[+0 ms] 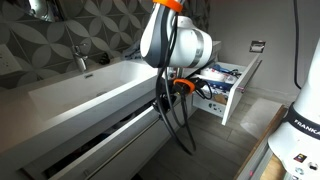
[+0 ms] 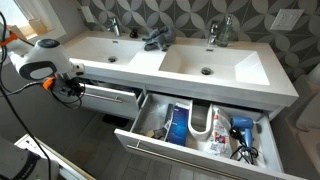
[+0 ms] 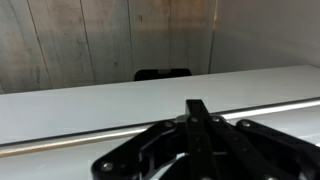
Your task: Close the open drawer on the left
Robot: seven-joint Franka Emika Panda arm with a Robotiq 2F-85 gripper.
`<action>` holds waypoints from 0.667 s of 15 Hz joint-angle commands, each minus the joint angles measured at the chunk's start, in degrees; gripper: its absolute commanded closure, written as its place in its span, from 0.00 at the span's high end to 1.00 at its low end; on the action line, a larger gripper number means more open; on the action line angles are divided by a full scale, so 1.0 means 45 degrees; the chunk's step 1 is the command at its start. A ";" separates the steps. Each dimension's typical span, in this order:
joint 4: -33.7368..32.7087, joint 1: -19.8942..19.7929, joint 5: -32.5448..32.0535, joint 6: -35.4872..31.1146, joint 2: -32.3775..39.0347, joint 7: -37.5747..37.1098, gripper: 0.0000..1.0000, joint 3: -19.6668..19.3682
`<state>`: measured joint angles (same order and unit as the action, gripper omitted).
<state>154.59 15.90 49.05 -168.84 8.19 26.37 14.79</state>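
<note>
One narrow gap shows: long light-grey flat-fronted vanity drawer [image 2: 112,98] slightly out, close ahead of the jaws. Jaws of the black gripper [image 3: 197,109] pressed together, empty. Judgement: push squarely, mid-front, slowly, until flush.

Just ahead of the gripper [image 2: 72,88], passage is blocked by a pulled-out white drawer [image 2: 110,97] and overhead by the countertop [image 2: 105,60]; room is left below, above the floor [image 2: 60,145].
</note>
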 commanded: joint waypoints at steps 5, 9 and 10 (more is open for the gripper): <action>-0.0390 0.0055 -0.0358 0.0120 0.1030 -0.0479 0.00 -0.0209; -0.1061 -0.0144 0.0365 -0.0865 0.2101 0.0273 0.00 0.0086; -0.1274 -0.0271 0.0636 -0.1141 0.2261 0.0492 0.00 0.0243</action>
<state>152.48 15.90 49.15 -170.42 14.66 25.79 14.42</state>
